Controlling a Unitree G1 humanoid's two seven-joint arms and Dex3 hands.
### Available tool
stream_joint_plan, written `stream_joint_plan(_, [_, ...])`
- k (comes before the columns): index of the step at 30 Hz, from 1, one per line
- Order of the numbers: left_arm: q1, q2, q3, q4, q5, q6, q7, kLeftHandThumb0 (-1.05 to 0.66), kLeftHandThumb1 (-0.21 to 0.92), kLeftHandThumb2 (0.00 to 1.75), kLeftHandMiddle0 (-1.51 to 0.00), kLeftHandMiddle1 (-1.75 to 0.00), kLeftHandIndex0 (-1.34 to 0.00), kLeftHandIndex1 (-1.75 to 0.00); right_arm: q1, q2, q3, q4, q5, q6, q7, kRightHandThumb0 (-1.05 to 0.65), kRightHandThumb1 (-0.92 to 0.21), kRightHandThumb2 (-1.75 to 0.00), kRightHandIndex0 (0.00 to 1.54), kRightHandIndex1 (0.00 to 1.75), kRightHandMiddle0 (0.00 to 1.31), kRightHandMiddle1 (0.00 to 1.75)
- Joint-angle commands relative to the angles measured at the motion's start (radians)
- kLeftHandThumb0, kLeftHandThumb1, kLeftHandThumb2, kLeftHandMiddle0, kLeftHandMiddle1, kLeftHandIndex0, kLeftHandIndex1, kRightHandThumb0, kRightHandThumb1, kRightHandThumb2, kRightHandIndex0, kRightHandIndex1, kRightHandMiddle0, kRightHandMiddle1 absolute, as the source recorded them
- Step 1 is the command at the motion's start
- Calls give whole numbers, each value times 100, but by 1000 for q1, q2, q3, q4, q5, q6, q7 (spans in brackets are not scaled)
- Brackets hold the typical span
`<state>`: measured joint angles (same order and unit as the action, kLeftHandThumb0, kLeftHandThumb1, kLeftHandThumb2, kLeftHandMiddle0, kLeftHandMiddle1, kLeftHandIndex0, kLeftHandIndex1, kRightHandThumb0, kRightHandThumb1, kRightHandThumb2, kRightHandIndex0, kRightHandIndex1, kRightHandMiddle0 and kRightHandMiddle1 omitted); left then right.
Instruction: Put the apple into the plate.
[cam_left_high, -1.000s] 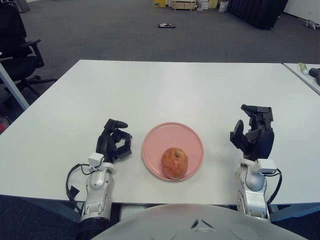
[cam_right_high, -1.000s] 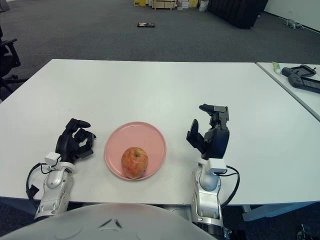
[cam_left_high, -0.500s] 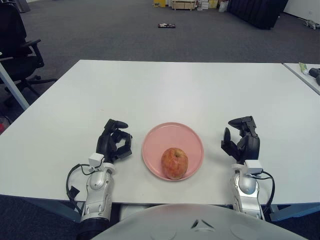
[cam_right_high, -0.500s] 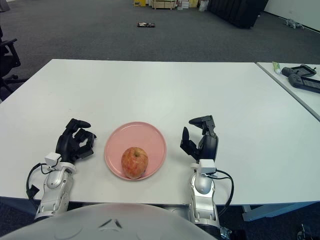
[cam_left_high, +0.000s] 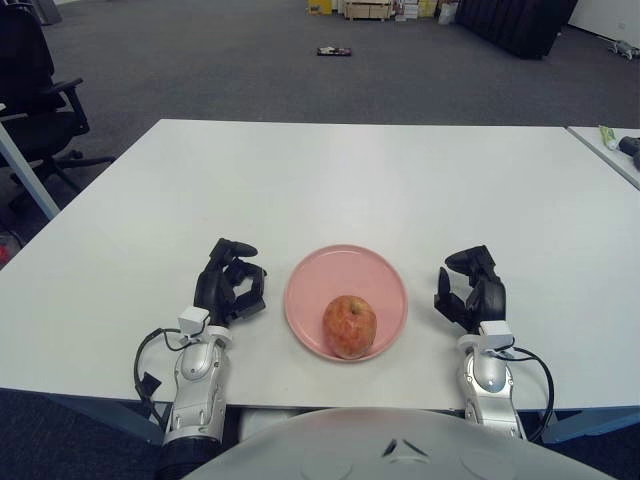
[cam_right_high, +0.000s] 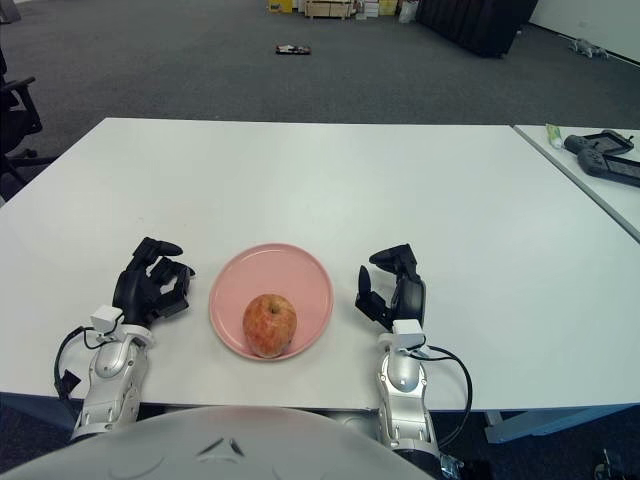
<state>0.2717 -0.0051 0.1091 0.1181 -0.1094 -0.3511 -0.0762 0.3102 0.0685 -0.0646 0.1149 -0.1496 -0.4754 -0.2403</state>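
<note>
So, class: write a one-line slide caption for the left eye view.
Apple sits on the pink plate, left hand and right hand empty either side.

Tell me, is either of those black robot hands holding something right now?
Neither. The red-yellow apple sits on the round pink plate, touched by no hand. The left hand shows left of the plate, the right hand right of it, both holding nothing.

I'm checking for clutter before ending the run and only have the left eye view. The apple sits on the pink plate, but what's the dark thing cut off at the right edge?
Observer: A flat black handheld device, lying on the neighbouring table.
Operator: Could the right robot hand hit it?
Observer: Unlikely. It lies well beyond the right robot hand, to the right of a green-and-white tube on that table.
</note>
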Motion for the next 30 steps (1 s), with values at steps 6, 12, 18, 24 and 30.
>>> stream_joint_plan(6, [-9, -4, -7, 5, 3, -10, -1, -1, 41, 117, -57, -161, -36, -175, -13, 3, 8, 8, 14, 20, 11, -40, -59, -98, 66, 158, 41, 175])
stream_joint_plan(12, [-11, -4, -9, 8, -4, -15, -9, -1, 41, 119, -56, -164, -35, -175, -11, 5, 11, 5, 18, 33, 14, -40, -58, -99, 66, 159, 41, 175])
stream_joint_plan(18, [-13, -2, -10, 10, -6, -11, -10, -1, 41, 118, -57, -162, -36, -175, -9, 11, 13, 4, 27, 38, 15, -40, -58, -99, 65, 158, 41, 175])
stream_joint_plan(24, [-16, -4, -10, 16, -11, -13, -12, -1, 42, 115, -59, -156, -37, -175, -11, 25, 8, 2, 52, 62, 17, -40, -59, -98, 62, 157, 40, 175])
stream_joint_plan(30, [-18, -4, -11, 16, -9, -9, -8, -1, 42, 113, -59, -154, -37, -175, -13, 29, 3, -3, 48, 75, 6, -40, -60, -96, 61, 157, 40, 175])
